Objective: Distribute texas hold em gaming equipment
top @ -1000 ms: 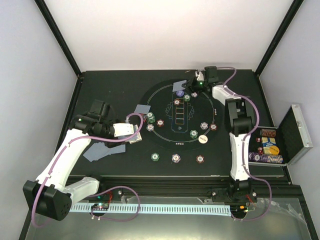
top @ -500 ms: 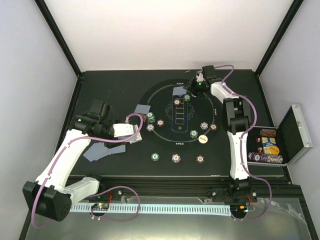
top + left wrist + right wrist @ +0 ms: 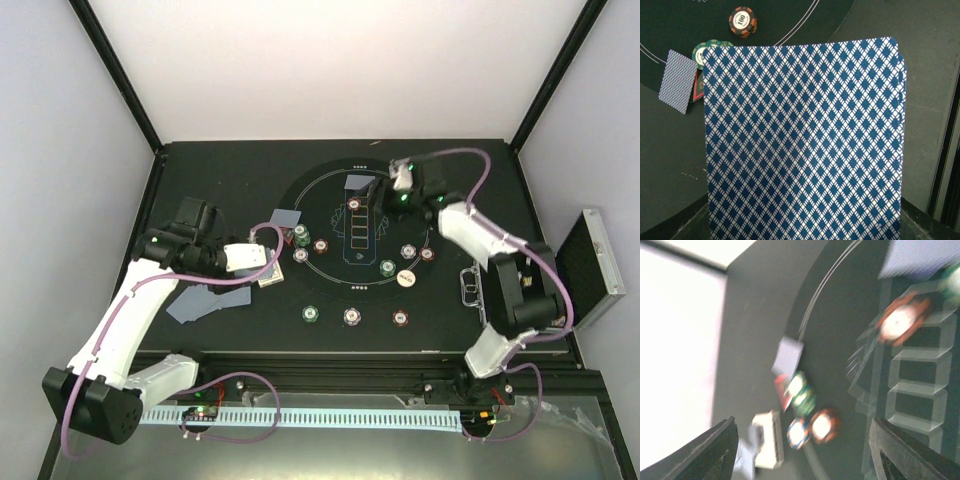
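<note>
While right fingers (image 3: 715, 450) wide and empty, left fingers (image 3: 925, 225) on cards (image 3: 805, 140).

Worktop (image 3: 220, 170): matte black, rectangular, enclosed on three sides.
Back wall (image 3: 340, 70): plain white panel, most brightly lit.
Left wall (image 3: 60, 150) and right wall (image 3: 600, 150): pale grey, unmarked.
Corner struts (image 3: 117, 75): black, slanted, set where the walls are joined.
Slotted rail (image 3: 340, 368): black, fixed along the near edge.
Lighting: even and diffuse, shadows kept soft.
</note>
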Available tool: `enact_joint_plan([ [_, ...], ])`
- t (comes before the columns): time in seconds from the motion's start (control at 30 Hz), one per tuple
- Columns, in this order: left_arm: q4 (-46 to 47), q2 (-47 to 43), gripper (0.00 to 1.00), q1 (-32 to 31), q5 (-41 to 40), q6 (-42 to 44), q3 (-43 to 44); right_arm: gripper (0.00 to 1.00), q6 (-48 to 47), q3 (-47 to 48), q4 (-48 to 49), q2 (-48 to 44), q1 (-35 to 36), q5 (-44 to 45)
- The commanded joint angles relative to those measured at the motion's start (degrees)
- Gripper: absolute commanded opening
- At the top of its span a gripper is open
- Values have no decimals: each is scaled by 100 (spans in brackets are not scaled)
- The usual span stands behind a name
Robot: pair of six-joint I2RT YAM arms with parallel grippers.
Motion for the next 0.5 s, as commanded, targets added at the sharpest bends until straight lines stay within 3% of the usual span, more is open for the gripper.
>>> enact_joint_plan([
  [0.0,-216,-170,2,7,247,-18,151,77,783,-1411,1323,-930,1048,-719],
  [0.17,-255,-255,2,7,185,56,64,81,2215,-2816,3368,-1667,2224,-931],
  [0.3,-294,-261,2,7,170,99,42,83,2765,-3057,4231,-1617,2970,-856],
  [0.47,-292,-203,1,7,131,112,48,83,3126,-3020,4898,-1365,3415,-823],
])
